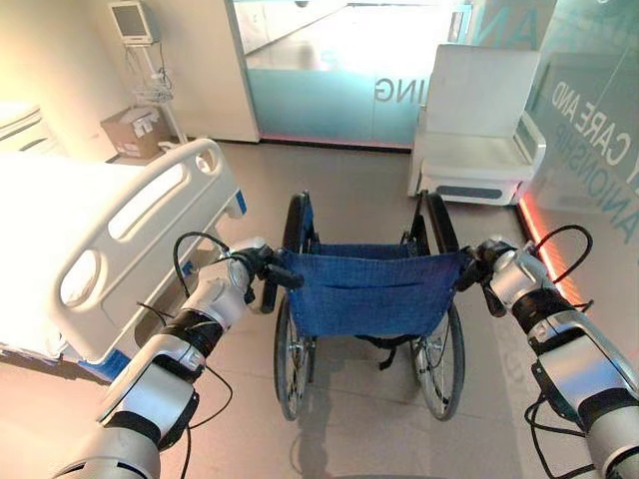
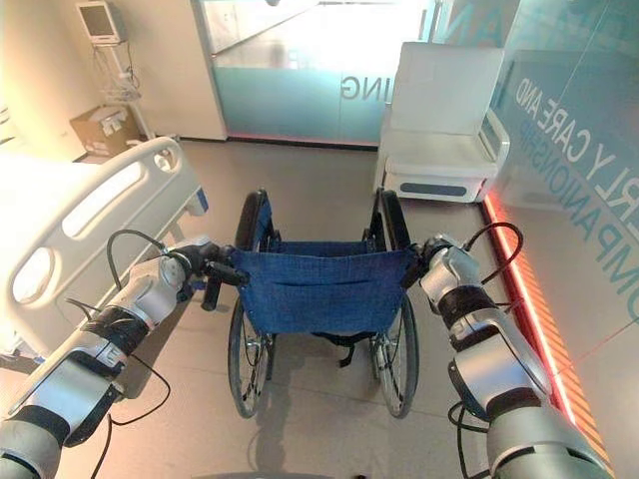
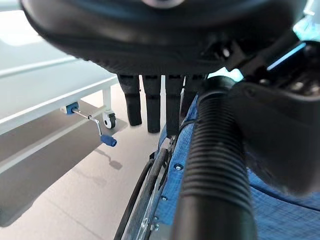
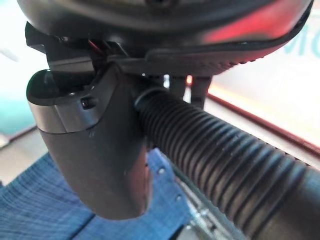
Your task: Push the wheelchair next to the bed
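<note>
The wheelchair (image 1: 369,294) with its blue cloth back stands straight before me, facing away. The white bed (image 1: 150,230) is to its left, its footboard a short gap from the left wheel. My left hand (image 1: 257,265) is at the left push handle (image 3: 215,165); the ribbed grip lies between the thumb (image 3: 272,135) and the straight, down-pointing fingers (image 3: 150,105). My right hand (image 1: 487,265) is at the right push handle (image 4: 225,165) in the same way, with its thumb (image 4: 95,150) against the grip and its fingers pointing down.
A white armchair (image 1: 479,130) stands ahead on the right, by a glass wall (image 1: 589,120). A cardboard box (image 1: 135,130) and a monitor on a stand (image 1: 133,20) are at the far left. Under the bed frame are a blue crank handle (image 3: 107,140) and a caster (image 3: 108,120).
</note>
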### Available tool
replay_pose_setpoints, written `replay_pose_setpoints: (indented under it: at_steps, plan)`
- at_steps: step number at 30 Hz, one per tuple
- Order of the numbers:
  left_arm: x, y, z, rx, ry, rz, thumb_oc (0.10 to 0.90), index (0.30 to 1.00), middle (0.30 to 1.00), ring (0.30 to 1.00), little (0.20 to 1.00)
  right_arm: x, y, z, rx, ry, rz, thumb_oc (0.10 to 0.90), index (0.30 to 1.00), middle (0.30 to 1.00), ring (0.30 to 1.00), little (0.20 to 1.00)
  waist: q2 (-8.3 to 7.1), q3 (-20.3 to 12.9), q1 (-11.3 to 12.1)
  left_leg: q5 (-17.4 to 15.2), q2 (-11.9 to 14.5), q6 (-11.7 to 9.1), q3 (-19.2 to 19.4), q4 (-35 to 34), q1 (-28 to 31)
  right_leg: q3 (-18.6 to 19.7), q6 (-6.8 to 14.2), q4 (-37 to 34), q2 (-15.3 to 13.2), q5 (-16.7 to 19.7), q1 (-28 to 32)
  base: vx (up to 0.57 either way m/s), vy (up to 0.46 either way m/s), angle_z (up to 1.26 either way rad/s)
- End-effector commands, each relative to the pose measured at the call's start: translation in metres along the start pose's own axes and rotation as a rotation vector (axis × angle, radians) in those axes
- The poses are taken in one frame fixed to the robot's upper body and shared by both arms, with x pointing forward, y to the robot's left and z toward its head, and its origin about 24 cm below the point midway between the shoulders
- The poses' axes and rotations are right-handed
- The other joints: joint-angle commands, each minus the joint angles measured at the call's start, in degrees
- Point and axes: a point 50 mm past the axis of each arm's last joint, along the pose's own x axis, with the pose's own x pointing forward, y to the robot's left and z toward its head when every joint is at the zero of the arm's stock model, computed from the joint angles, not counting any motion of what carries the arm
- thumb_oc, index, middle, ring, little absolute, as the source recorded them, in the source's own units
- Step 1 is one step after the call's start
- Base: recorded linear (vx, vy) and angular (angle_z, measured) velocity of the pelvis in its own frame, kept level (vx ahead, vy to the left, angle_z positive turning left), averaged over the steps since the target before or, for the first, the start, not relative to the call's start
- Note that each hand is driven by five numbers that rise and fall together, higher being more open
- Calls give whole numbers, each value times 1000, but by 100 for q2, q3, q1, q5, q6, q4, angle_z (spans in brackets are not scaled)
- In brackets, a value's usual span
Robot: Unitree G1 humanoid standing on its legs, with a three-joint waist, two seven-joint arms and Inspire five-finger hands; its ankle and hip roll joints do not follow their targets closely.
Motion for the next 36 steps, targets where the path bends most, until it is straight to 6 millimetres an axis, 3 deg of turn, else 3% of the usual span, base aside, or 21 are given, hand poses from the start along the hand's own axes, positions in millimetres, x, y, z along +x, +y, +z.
replay_pose_setpoints:
  at_steps: [1, 10, 18, 27, 33, 36]
  plan:
    - [-3, -62, -89, 353, 296, -205, 400, 300, 300, 300, 300, 10, 29, -50, -148, 80, 122, 400, 300, 300, 300, 300, -142, 752, 16, -248, -294, 225, -32, 336, -413, 102, -6, 622, -21, -630, -36, 0, 0, 0]
    - [1, -94, -85, 385, 299, -211, 400, 300, 300, 300, 300, 6, 32, -22, -219, -51, 32, 400, 300, 300, 300, 300, -172, 763, -94, -286, -289, 231, 15, 297, -361, 178, 14, 582, 6, -643, -9, 0, 0, 0]
    - [4, -96, -76, 363, 255, -150, 400, 300, 300, 300, 300, 1, 28, -5, -249, -104, -8, 400, 300, 300, 300, 300, -189, 783, -113, -303, -292, 235, 21, 289, -382, 203, 21, 592, 11, -654, -37, 0, 0, 0]
    - [8, -75, -47, 71, 99, 68, 400, 300, 300, 300, 300, -7, 18, 17, -162, -197, -135, 400, 300, 300, 300, 300, -181, 810, -88, -368, -312, 242, -26, 398, -415, 220, 2, 704, -27, -697, -66, 11, 12, 0]
    - [4, -67, -36, -62, 24, 136, 400, 300, 300, 300, 300, -7, 27, 11, -130, -204, -121, 400, 300, 300, 300, 300, -174, 837, -57, -418, -346, 291, -24, 482, -436, 226, -1, 774, -83, -694, -99, 16, 60, 0]
    - [4, -69, -31, -219, -9, 114, 400, 300, 300, 300, 300, -7, 28, 10, -104, -214, -117, 400, 300, 300, 300, 300, -184, 833, -43, -482, -372, 327, -9, 574, -438, 258, 11, 841, -122, -704, -107, 23, 90, 1]
